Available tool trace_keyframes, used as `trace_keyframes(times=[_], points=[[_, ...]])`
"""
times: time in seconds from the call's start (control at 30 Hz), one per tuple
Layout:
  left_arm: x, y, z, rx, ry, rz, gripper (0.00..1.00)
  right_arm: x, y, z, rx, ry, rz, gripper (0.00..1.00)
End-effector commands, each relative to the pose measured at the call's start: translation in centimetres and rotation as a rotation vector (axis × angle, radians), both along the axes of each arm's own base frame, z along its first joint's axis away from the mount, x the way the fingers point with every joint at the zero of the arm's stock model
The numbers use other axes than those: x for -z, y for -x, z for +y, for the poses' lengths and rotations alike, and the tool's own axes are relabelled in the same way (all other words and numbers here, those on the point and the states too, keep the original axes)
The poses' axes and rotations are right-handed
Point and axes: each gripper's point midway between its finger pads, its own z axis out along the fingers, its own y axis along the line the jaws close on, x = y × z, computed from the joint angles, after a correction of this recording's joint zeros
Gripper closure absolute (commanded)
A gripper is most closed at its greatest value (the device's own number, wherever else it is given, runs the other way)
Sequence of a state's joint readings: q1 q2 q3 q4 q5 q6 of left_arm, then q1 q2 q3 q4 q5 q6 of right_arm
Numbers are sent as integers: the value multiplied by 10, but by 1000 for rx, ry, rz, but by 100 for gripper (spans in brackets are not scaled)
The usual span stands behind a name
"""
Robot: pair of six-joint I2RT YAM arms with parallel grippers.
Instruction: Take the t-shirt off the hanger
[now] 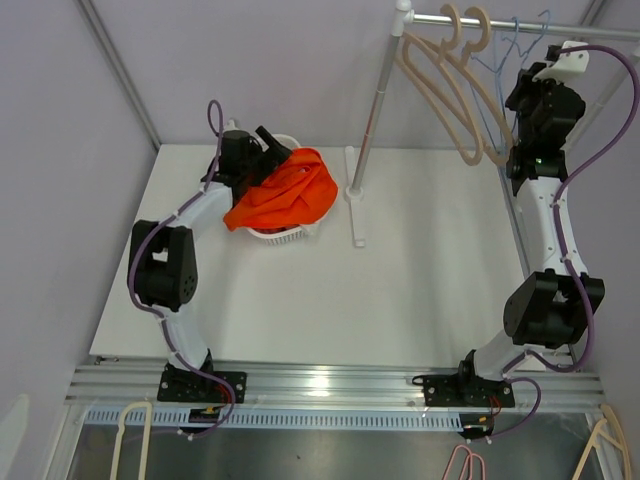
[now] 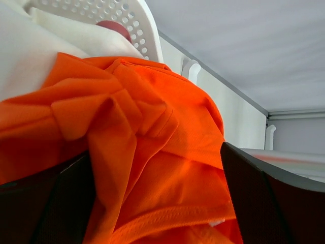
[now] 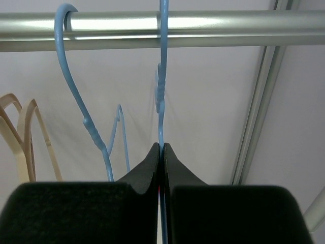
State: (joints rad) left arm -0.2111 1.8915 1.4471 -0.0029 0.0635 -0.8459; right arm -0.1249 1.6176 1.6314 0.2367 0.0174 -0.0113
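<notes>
Looking down, we had the shirt (image 1: pixel 285 195) off the hanger (image 3: pixel 161 101) and heaped over the basket (image 1: pixel 275 237), straight ahead of our left claw (image 1: pixel 270 148), which sat wide with cloth between its fingers (image 2: pixel 264 203). Our right claw (image 3: pixel 162 150) was pinched on the blue hanger at the rail (image 3: pixel 218 28), well apart from it.

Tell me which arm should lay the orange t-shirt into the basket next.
Left. Its tool sits with fingers apart around the orange t-shirt, right over the white basket. The right tool is up at the rail, shut on a blue hanger, far from the basket.
</notes>
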Motion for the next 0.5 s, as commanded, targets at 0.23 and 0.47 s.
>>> trace_keyframes(times=[0.23, 0.47], points=[[-150, 42, 33, -78, -138, -366, 1, -31, 19, -3, 24, -47, -95, 41], [-208, 74, 29, -98, -201, -495, 0, -54, 48, -3, 70, -68, -126, 18]])
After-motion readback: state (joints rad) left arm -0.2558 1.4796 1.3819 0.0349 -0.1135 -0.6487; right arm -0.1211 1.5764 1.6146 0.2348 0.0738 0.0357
